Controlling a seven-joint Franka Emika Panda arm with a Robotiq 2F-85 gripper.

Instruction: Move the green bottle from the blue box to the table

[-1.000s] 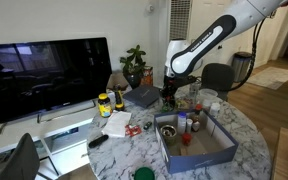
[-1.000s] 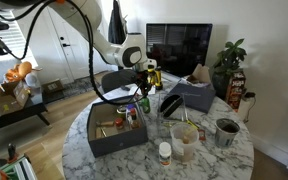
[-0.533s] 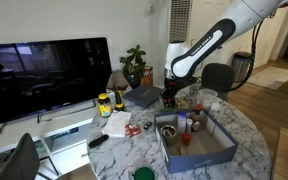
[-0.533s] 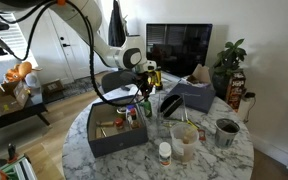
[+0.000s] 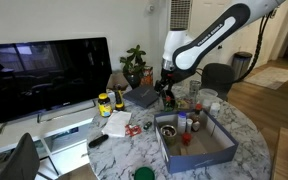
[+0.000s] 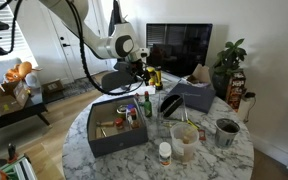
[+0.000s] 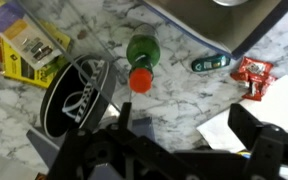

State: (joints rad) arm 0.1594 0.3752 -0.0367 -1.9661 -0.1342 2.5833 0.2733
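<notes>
Most of the job looks done. In the wrist view the green bottle (image 7: 142, 50), red-capped, stands on bare marble of the table (image 7: 189, 95), upright as far as I can tell. It is outside the blue box (image 5: 206, 158), whose edge that view shows at the top right. The gripper (image 7: 184, 140) hangs above with its two dark fingers spread wide and nothing between them, so the bottle is let go. The bottle sits toward 11 o'clock from the gap, apart from both fingers.

In both exterior views the gripper (image 5: 166, 88) (image 6: 141, 72) is over the far part of the table, clear of the box. There the bottle is small among the clutter but can be picked out. By my judgement, all that is left is to draw the arm away without knocking the bottle.

Room around the bottle is tight:
- **9 o'clock:** a black round lid (image 7: 74, 90) lies just beside it.
- **10 o'clock:** yellow packets (image 7: 24, 50) lie farther out.
- **3 o'clock:** a small teal thing (image 7: 209, 63) lies near, with a red wrapper (image 7: 252, 72) beyond it.
- **4 o'clock:** white paper (image 7: 234, 125) covers the marble.
- **1 o'clock:** the edge of the blue box (image 7: 224, 15) closes that side.

Some open marble is at 6 o'clock, under the fingers. Going straight up looks safest. A sideways sweep toward 11 o'clock could tip so slim a bottle. No table edge shows near it.
</notes>
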